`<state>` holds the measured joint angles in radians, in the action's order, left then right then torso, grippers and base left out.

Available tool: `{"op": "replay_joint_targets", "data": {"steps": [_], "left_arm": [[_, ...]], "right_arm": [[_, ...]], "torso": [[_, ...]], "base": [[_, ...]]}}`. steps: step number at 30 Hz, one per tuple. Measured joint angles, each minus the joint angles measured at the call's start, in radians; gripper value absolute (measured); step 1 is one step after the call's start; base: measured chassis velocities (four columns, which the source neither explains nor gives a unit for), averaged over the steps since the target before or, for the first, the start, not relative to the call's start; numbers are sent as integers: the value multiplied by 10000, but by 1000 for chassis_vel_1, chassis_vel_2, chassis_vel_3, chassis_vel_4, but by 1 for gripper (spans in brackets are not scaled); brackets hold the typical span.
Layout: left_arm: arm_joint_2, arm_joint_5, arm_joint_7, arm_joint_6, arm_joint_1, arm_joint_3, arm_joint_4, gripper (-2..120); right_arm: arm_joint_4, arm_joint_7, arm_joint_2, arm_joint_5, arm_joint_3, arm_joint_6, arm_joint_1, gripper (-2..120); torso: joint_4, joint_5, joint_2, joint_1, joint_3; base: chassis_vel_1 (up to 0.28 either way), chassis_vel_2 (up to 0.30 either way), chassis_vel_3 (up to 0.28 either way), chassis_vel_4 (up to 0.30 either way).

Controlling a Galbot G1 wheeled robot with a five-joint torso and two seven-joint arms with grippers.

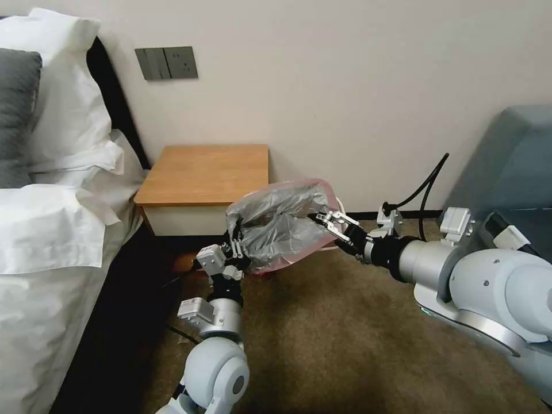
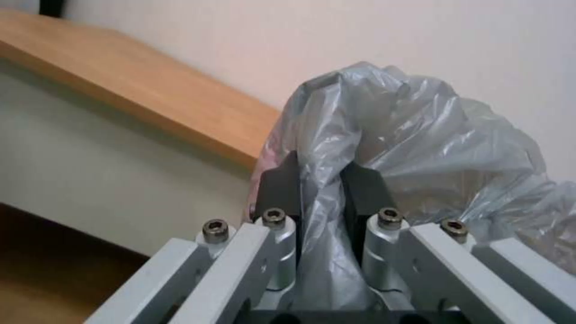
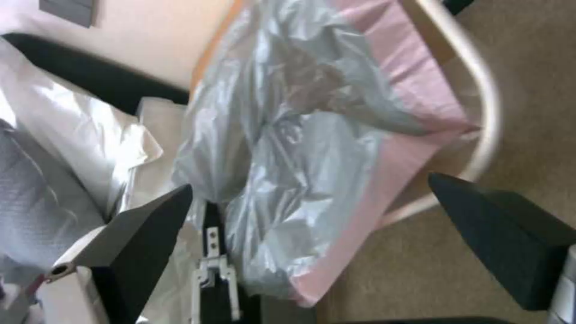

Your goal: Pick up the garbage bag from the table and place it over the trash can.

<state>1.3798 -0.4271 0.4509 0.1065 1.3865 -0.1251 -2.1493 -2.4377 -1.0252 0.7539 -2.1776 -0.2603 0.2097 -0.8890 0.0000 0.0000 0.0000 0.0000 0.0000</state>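
Grey crinkled plastic fills the space between both arms: the left gripper (image 1: 234, 248), nearest, has its fingers (image 2: 282, 189) pinched on a fold of the garbage bag (image 1: 276, 224). The right gripper (image 1: 329, 223) reaches in from the right, fingers (image 3: 150, 225) spread wide. The bag stretches left to right, its pink edge not yet over the trash can's right rim, just beside the table (image 1: 201, 172).
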Motion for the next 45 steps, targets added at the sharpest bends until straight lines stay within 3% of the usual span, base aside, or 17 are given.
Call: {"op": "replay_joint_targets", "data": {"steps": [45], "left_arm": [[-91, 358, -280, 266, 26, 113, -424, 11]], "right_arm": [[659, 226, 652, 531, 495, -161, 342, 96]], "torso": [[0, 0, 0, 0, 0]], "base": [[0, 0, 0, 0]]}}
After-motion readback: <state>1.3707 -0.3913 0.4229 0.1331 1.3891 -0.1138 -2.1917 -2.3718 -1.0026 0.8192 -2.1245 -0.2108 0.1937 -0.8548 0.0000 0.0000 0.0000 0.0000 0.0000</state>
